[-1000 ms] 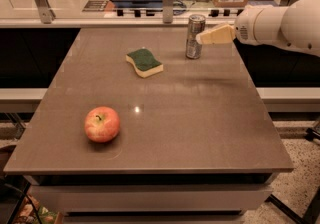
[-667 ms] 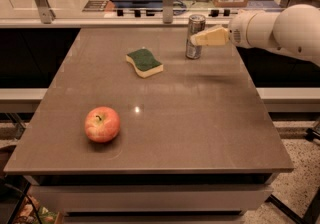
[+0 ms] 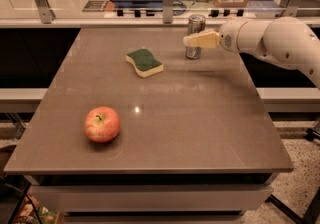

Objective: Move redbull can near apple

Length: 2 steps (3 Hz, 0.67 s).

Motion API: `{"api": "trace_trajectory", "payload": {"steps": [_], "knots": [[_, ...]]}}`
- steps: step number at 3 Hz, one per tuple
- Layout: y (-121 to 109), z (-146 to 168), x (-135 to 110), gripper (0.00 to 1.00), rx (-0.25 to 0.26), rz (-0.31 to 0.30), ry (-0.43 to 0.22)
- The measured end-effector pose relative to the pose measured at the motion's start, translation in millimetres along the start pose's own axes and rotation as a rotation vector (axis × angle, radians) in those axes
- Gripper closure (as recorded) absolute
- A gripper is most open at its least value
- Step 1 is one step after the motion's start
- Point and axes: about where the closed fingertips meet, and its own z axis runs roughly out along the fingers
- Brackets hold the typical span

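Redbull can: stands upright at the far right of the bench, with the claw across its middle.
Claw state: level with the can's waist, coming in from the right. It is not clamped on the can; whether it is open cannot be told.
Arm: reaches in low over the bench's far right corner.
Sponge: green-topped and lying flat, left of the can and a little nearer. It sits roughly on the straight line toward the apple.
Apple: on the near left of the bench, well apart from the can.
Risk, grip: the can is slim, tall and smooth. A hold that is loose or off-centre would likely let it tip or slide out once it moves.
Risk, path: if the can is dragged low and straight, it may catch the sponge and topple, or push the sponge ahead of it.
Risk, arrival: the apple is round and free to roll. A bump from the can or claw could send it toward the near edge, so the can should be set down just beside it, not touching.
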Motion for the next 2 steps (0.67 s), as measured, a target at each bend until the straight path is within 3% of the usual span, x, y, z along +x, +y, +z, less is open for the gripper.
{"api": "trace_trajectory", "payload": {"steps": [2], "knots": [[7, 28, -9, 0.00, -0.042, 0.053, -0.132]]}}
